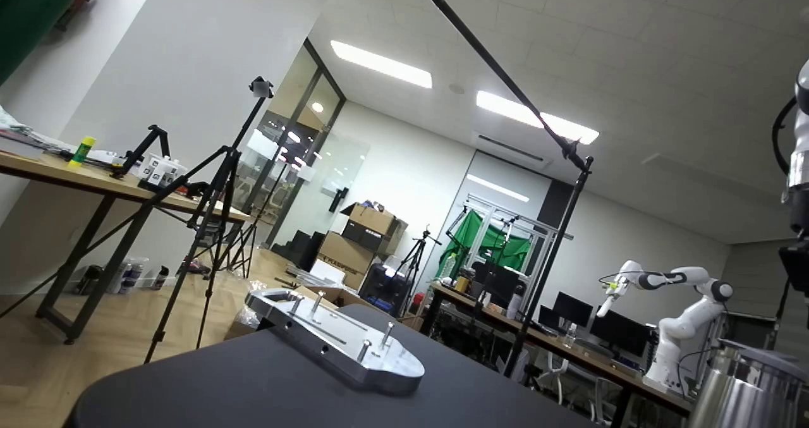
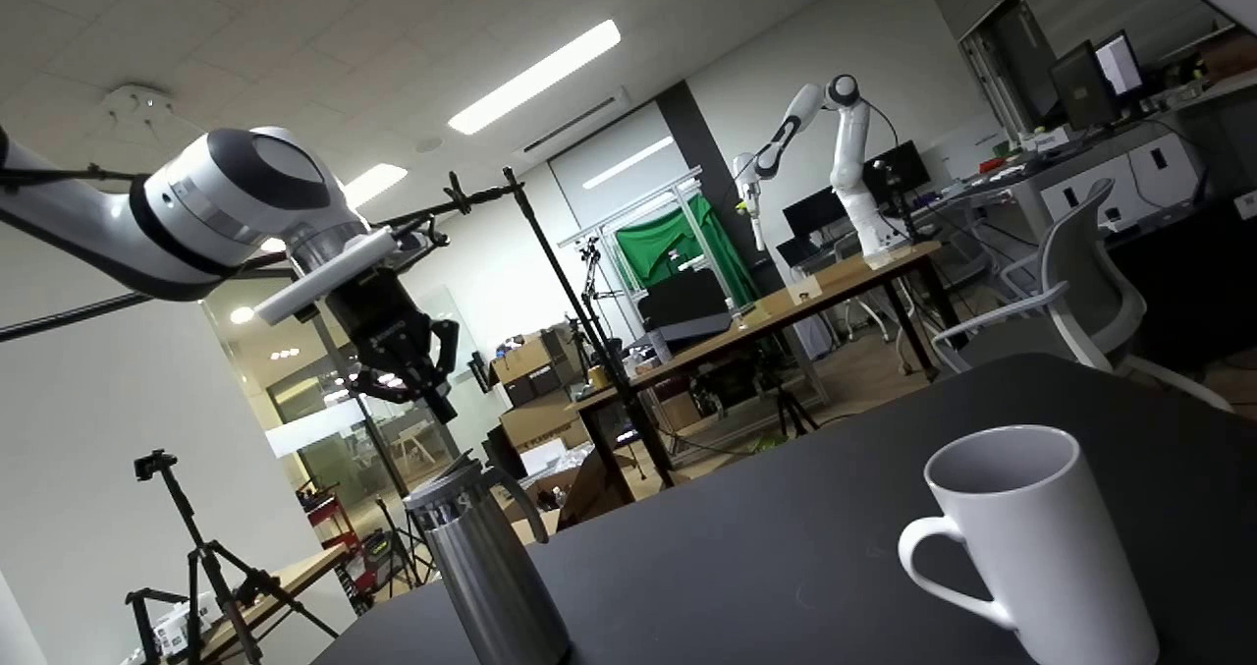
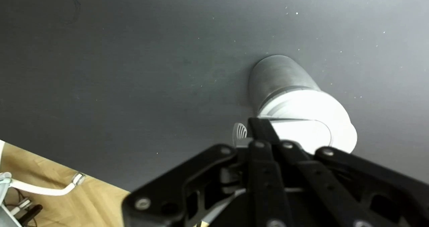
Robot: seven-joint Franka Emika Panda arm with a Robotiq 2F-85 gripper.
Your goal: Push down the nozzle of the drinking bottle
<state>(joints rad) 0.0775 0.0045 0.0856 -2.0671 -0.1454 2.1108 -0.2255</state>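
Observation:
The drinking bottle is a steel jug (image 2: 496,577) with a grey lid and side handle; it stands on the dark table. It also shows at the right edge of an exterior view (image 1: 746,390). Its lid flap, the nozzle (image 2: 459,467), is tilted up. In the wrist view the jug (image 3: 278,73) lies under the fingers, with its pale lid (image 3: 321,106) and flap (image 3: 305,133) partly hidden by them. My gripper (image 2: 442,408) is shut and empty, a little above the lid and apart from it. It also shows in the wrist view (image 3: 263,129) and partly in an exterior view (image 1: 797,263).
A white mug (image 2: 1041,547) stands on the dark table (image 2: 746,567) beside the jug. A metal plate with upright pins (image 1: 341,336) lies on the table. A grey chair (image 2: 1080,282) stands behind the table edge.

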